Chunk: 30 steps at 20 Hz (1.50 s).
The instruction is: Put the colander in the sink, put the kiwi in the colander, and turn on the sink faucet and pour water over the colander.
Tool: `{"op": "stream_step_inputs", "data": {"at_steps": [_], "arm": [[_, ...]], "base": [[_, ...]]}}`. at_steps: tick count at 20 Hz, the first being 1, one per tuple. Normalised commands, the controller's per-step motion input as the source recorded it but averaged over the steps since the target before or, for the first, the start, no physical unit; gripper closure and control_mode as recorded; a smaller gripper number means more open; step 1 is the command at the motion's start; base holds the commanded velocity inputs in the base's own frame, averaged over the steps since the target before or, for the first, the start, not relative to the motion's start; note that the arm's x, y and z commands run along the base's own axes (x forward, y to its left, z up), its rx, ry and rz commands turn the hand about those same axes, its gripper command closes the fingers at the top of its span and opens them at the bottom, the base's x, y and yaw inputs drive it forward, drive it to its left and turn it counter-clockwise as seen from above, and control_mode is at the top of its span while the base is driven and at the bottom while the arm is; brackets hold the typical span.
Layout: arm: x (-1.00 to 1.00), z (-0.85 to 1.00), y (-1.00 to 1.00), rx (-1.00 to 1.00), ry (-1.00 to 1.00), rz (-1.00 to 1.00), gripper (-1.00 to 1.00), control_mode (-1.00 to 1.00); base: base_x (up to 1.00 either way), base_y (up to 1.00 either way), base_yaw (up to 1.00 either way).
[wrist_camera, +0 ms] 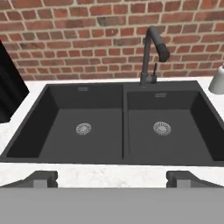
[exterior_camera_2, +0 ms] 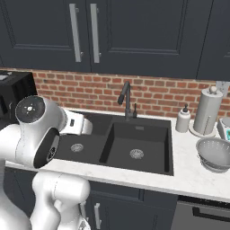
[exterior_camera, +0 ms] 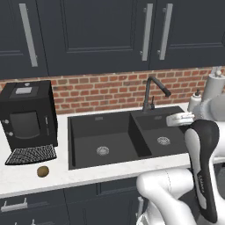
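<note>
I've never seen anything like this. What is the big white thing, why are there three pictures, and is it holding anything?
The white thing is a robot arm in a computer-rendered kitchen. Two pictures come from cameras riding behind the arm, one on its left and one on its right, so both show the same counter from two sides. The third comes from a camera on the hand itself, looking out past its two dark fingertips.

The gripper is open and holds nothing. It faces the black double sink with the dark sink faucet behind it.

On the counter, the small brown kiwi lies left of the sink, before a black coffee machine. The metal colander sits to the right, near a white soap bottle and a paper towel roll. No water is running.
</note>
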Motion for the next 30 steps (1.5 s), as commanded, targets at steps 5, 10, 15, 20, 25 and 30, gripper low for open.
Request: {"op": "stream_step_inputs", "data": {"at_steps": [5,10,15,20,25,30], "arm": [[-0.49,0.08,-0.62,0.08,-0.03,-0.07,-1.0,-1.0],[-0.13,0.05,-0.76,0.1,0.04,-0.11,-1.0,-1.0],[0.0,0.0,-0.85,0.1,0.15,-0.1,-1.0,-1.0],[0.0,0.0,-0.85,0.12,0.15,-0.11,-1.0,-1.0],[0.11,-0.06,-0.92,0.15,0.09,-0.12,-1.0,-1.0],[0.37,-0.24,-0.71,0.15,0.01,-0.1,-1.0,-1.0]], "base": [[0.0,0.0,0.0],[0.0,0.0,0.0],[0.0,0.0,0.0],[0.0,0.0,0.0],[0.0,0.0,0.0],[0.0,0.0,0.0]]}}
